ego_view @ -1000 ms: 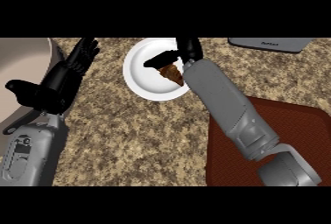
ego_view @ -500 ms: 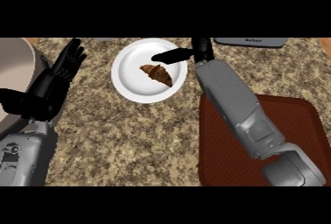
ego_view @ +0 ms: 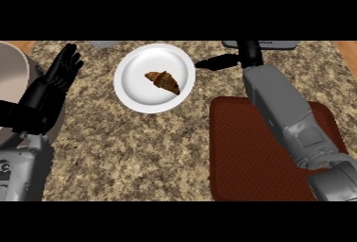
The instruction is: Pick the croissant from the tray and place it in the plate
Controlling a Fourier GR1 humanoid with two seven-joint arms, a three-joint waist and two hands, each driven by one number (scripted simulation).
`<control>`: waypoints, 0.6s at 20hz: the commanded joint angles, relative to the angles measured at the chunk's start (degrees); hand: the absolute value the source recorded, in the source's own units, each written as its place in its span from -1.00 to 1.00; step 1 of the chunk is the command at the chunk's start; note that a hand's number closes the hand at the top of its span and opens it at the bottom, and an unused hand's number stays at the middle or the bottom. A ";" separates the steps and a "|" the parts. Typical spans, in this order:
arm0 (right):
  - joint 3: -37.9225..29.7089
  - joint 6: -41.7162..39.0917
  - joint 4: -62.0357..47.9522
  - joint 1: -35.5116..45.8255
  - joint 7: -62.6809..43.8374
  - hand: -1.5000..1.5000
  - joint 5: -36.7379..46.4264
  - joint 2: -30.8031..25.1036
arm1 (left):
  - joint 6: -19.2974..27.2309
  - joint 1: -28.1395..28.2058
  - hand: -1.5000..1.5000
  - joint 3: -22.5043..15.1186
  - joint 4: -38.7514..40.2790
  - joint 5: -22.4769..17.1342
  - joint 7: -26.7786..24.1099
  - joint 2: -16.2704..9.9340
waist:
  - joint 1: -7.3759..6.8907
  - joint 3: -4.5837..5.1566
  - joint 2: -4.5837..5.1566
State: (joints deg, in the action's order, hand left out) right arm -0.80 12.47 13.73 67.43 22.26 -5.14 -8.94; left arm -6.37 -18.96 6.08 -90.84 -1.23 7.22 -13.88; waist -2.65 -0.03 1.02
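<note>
Nearest me, the dark red tray (ego_view: 261, 156) lies on the speckled table (ego_view: 132, 156) at the right, my right forearm crossing over it. At the left, my left hand (ego_view: 52, 87) rests with fingers straight and spread. Farther out, the croissant (ego_view: 164, 82) lies in the white plate (ego_view: 140, 97). My right hand (ego_view: 233, 59) sits just beside the plate's right rim, fingers relaxed, holding nothing.
</note>
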 commanded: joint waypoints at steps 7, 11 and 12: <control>-0.90 -7.44 -2.57 -3.80 6.04 -1.00 1.81 -6.54 | 0.99 0.22 0.00 -0.14 -1.91 0.47 2.08 0.91 | 0.79 -0.02 -0.33; -0.77 -7.89 -3.12 -3.10 7.44 -1.00 3.18 -9.85 | 0.15 -0.40 0.00 0.87 -0.97 0.54 0.69 -0.35 | 0.58 -0.03 -0.20; -1.08 -9.06 -3.75 -4.15 9.91 -1.00 3.15 -10.83 | -1.25 1.71 0.00 1.73 -0.93 -0.64 -1.22 -0.89 | 0.03 -0.04 0.03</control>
